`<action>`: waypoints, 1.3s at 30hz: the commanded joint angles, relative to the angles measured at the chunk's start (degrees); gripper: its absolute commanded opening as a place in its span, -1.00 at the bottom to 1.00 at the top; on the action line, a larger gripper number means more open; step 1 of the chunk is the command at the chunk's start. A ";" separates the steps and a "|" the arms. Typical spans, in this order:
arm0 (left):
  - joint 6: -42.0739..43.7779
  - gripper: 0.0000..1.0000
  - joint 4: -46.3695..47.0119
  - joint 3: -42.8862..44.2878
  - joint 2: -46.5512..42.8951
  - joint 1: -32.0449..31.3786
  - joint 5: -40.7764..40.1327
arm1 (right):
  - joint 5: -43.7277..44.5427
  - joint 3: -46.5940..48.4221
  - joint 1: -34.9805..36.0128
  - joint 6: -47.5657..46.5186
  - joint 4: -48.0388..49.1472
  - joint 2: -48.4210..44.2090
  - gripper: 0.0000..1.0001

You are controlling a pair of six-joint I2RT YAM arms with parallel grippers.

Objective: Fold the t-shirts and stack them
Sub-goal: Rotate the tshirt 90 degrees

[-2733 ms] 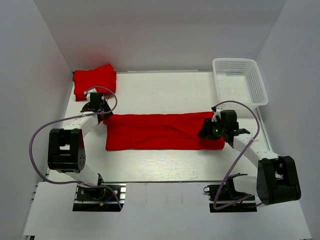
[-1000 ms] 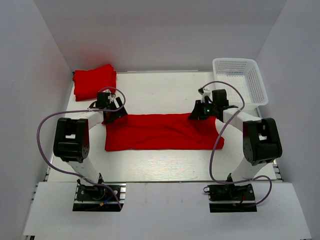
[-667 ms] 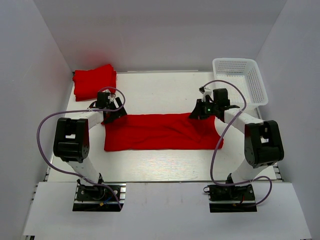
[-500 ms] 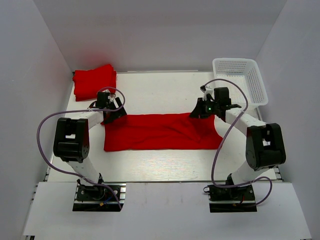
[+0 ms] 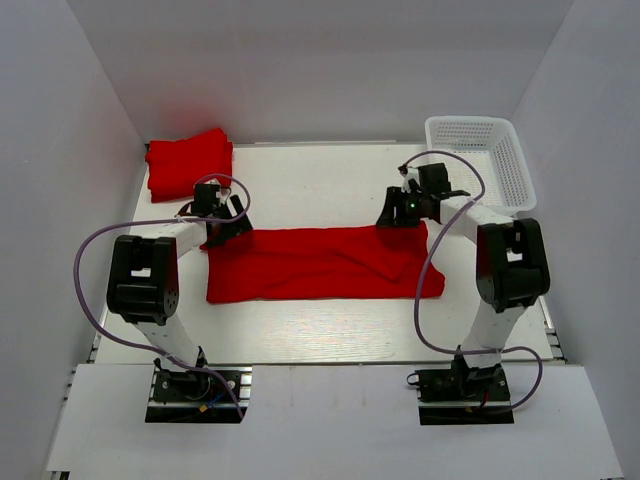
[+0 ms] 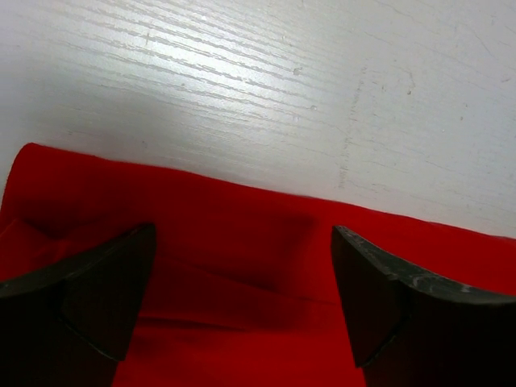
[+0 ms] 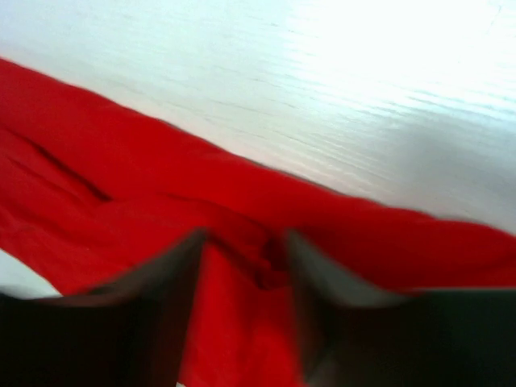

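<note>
- Holds left end effector [image 6: 242,234] wide apart, straddling the far left edge of the spread t-shirt [image 5: 320,262].
- Sets right end effector [image 7: 242,242] over a cloth ridge at the far right edge; too blurred to tell whether clamped.
- Looks like gripping the far corners for a fold; next calls for pinching both, then drawing nearward.
- Shows folded t-shirts [image 5: 188,160] at the bench's [image 5: 330,180] far left corner.

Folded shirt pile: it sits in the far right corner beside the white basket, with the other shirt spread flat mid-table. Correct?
No. The folded shirt pile sits in the far left corner, across the table from the white basket, as the top external view shows. The other shirt is spread flat mid-table.
</note>
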 commanded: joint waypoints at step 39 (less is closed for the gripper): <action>-8.20 1.00 -4.91 -28.29 -21.40 -3.76 15.94 | -4.51 29.63 2.80 6.25 -3.73 31.46 0.81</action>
